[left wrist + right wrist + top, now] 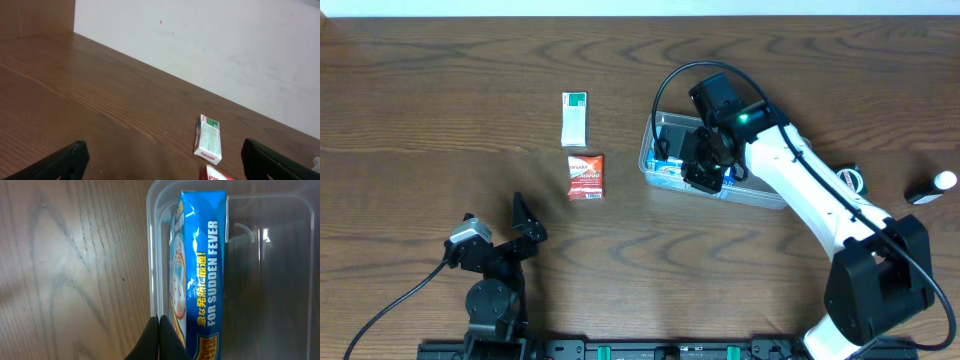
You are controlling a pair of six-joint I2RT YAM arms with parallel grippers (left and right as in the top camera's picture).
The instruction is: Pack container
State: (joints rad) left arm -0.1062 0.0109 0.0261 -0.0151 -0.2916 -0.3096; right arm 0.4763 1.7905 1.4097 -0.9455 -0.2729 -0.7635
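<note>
The clear plastic container (pixel 760 190) sits right of the table's centre. A blue fever-patch box (pixel 667 166) stands on its edge inside it, against the left wall; the right wrist view shows it too (pixel 200 270). My right gripper (pixel 705 165) is over the container's left end. In the right wrist view its fingers (pixel 159 330) are shut together above the container, holding nothing. My left gripper (pixel 525 225) is open and empty near the front left (pixel 160 165).
A green-and-white packet (pixel 575 118) (pixel 208 140) and a red packet (pixel 586 177) (pixel 217 175) lie on the table left of the container. A small roll (pixel 853 178) and a black bottle with a white cap (pixel 930 187) lie at the right.
</note>
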